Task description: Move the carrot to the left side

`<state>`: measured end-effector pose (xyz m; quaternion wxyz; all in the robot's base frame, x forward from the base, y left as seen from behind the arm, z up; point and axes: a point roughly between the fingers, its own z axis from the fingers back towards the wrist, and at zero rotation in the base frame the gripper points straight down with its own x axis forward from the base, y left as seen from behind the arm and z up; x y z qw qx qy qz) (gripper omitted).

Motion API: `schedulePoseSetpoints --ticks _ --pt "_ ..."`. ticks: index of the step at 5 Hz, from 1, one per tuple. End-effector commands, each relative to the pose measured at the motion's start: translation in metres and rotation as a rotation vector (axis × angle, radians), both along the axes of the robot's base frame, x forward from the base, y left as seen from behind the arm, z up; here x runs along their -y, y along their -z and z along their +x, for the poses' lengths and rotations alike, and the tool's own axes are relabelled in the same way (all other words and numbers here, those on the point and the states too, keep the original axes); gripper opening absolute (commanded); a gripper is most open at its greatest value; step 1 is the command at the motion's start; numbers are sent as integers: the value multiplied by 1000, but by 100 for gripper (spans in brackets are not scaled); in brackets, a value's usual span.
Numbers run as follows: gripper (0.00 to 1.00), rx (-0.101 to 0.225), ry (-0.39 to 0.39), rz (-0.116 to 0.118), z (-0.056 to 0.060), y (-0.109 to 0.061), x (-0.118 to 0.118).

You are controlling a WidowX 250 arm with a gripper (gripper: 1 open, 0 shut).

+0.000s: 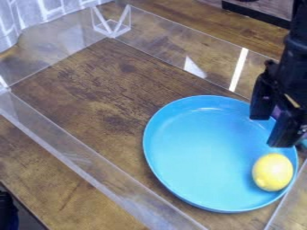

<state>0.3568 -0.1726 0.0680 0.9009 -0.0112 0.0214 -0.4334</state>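
No carrot shows in this view; it is hidden or out of frame. My black gripper hangs over the right rim of the blue plate, its two fingers apart with nothing visible between them. A round yellow fruit lies on the plate, just below and in front of the gripper. A small purple-blue sliver peeks out behind the right finger, and I cannot tell what it is.
The plate sits at the right of a wooden tabletop enclosed by low clear plastic walls. A clear plastic piece stands at the back left corner. The left part of the wood is bare.
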Motion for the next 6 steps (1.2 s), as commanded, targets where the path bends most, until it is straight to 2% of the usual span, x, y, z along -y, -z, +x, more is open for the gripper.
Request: schedulePoseSetpoints --ticks 1,6 --pt "100 105 32 -45 -3 -39 12" --pt "100 75 37 -49 -3 -8 -1"
